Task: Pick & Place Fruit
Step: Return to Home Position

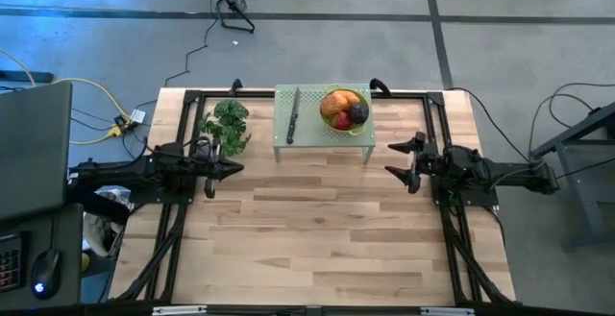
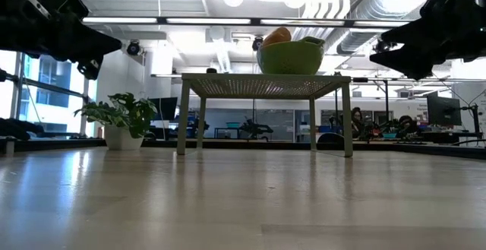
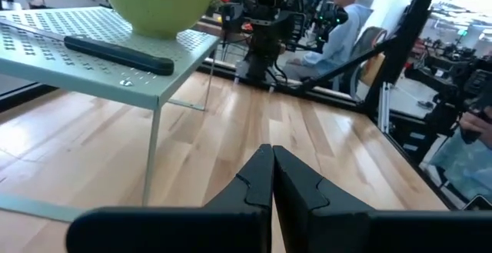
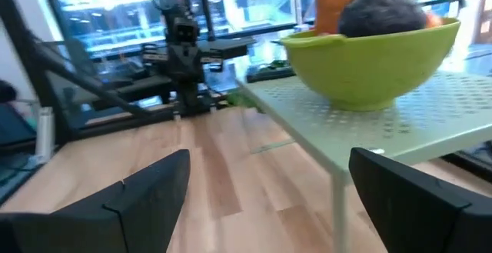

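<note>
Fruit [image 1: 343, 110] in the green bowl [image 2: 288, 58] on the shelf [image 1: 312, 132].
Knife [image 1: 294, 114] beside it; left arm [image 1: 173, 167] jaws together, right arm [image 1: 471, 170] jaws apart, both above the surface [image 1: 317, 225].

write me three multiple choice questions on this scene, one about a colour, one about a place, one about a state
1. What colour is the bowl holding the fruit?
A red
B green
C white

2. Where does the knife lie?
A inside the bowl
B under the shelf
C on the shelf beside the bowl

3. How do the claws stand?
A both shut
B both open
C left claw shut, right claw open

Answers:
1 B, the bowl's wall is green in the low view and both wrist views.
2 C, the high view shows the knife flat on the shelf, apart from the bowl.
3 C, the left wrist view shows that claw closed tight, and the right wrist view shows a wide gap.
</note>
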Controlling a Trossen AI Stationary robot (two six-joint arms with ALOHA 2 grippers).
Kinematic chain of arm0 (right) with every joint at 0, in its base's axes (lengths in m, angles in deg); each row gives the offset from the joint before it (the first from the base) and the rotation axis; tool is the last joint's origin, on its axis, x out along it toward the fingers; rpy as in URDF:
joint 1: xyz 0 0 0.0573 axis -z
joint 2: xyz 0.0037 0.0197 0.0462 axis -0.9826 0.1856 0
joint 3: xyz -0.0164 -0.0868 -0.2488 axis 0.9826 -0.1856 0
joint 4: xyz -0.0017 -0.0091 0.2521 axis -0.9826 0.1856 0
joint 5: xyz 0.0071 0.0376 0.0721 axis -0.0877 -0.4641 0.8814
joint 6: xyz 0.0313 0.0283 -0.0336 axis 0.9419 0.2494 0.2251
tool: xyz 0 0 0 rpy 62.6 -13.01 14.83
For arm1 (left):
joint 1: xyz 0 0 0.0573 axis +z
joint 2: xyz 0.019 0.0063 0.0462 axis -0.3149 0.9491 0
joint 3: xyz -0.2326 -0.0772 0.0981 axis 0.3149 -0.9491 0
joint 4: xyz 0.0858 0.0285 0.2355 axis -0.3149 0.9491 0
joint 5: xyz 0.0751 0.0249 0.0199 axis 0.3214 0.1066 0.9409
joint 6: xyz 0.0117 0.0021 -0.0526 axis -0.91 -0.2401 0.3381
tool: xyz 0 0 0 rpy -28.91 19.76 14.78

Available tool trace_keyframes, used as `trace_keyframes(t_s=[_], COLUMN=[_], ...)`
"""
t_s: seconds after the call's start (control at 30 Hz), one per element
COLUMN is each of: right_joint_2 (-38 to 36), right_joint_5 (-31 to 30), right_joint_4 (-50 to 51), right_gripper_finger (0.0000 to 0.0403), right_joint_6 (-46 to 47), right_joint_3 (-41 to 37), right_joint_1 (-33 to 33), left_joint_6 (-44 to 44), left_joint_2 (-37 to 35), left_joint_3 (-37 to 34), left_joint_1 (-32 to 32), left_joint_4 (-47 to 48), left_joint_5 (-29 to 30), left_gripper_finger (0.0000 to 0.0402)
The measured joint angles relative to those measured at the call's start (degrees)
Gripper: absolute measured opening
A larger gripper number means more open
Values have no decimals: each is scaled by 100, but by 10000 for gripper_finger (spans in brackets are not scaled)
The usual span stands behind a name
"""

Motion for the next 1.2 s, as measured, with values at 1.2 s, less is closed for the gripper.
trace_keyframes(t_s=[1.2], right_joint_2=[66], right_joint_5=[-350], right_joint_4=[-491], right_gripper_finger=[350], right_joint_6=[72], right_joint_3=[-146], right_joint_1=[-2], left_joint_6=[304], left_joint_2=[28], left_joint_3=[-284], left_joint_1=[0], left_joint_4=[-420], left_joint_5=[411], left_gripper_finger=[3])
